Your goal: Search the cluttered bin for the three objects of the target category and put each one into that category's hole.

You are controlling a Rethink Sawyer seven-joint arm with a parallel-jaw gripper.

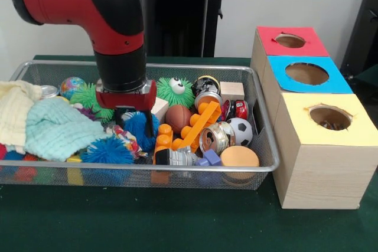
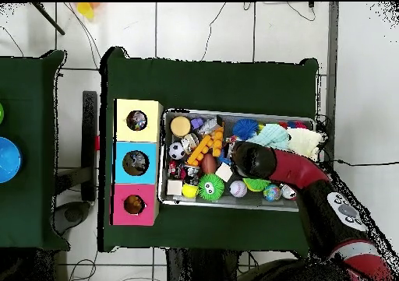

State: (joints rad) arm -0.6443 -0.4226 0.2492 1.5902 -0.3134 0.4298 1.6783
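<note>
Green cloth covers the table (image 1: 177,222) closest to the camera, and on it the wire-mesh bin (image 1: 142,172) serves as the landmark for everything else. Just right of the bin, seen from the front, stands one wooden sorting box (image 1: 322,169) with three holes, each in a coloured top: yellow (image 1: 329,117) nearest, blue (image 1: 306,74) behind it, red (image 1: 290,41) farthest. Something small lies inside the yellow hole, too dim to name. One red and black arm (image 1: 88,4) comes down into the bin's left half, and its gripper (image 1: 131,116) is sunk among the toys beside a blue spiky ball (image 1: 140,127); the jaws stand wide open, but down in the clutter I cannot tell whether they hold anything. Two folded cloths fill the bin's left end, one pale yellow (image 1: 15,110), one mint green (image 1: 59,129). Four spiky balls can be counted: two blue, with the second (image 1: 107,151) at the front wall, and two green, one with googly eyes (image 1: 176,91) at the back, the other (image 1: 88,98) partly behind the arm. Near the bin's middle lie two orange brick pieces (image 1: 192,127), one small brown American football and three metal cans (image 1: 214,138). Toward the right wall sit one miniature soccer ball (image 1: 240,131) and one orange disc (image 1: 239,157). One globe-patterned ball (image 1: 72,85) rests at the back left. No writing can be read.
</note>
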